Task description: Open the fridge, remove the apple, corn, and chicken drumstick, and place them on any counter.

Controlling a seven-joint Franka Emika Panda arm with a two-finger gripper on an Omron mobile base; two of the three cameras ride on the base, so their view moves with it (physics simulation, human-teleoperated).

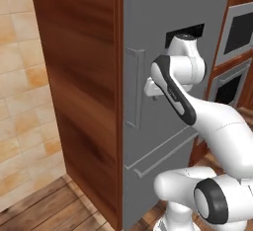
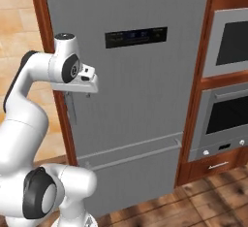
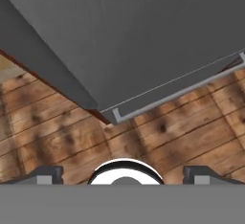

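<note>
The tall grey fridge (image 1: 163, 22) stands shut, its dark display panel (image 2: 136, 37) high on the door. My gripper (image 2: 79, 93) hangs beside the upper part of the long vertical handle (image 2: 71, 108), pointing down at the floor, close to the door's left edge. In the hand view the gripper (image 3: 123, 176) is open: its two dark fingertips (image 3: 46, 175) stand far apart with nothing between them. That view looks down the door to the lower drawer's handle (image 3: 177, 93). The apple, the corn and the chicken drumstick are hidden behind the closed door. The counter is out of view.
A reddish-brown wooden panel (image 1: 79, 77) flanks the fridge on the left, with a tiled wall (image 1: 22, 101) beyond. Two built-in ovens (image 2: 227, 75) sit in wooden cabinetry on the right. The wooden plank floor (image 3: 158, 137) lies below.
</note>
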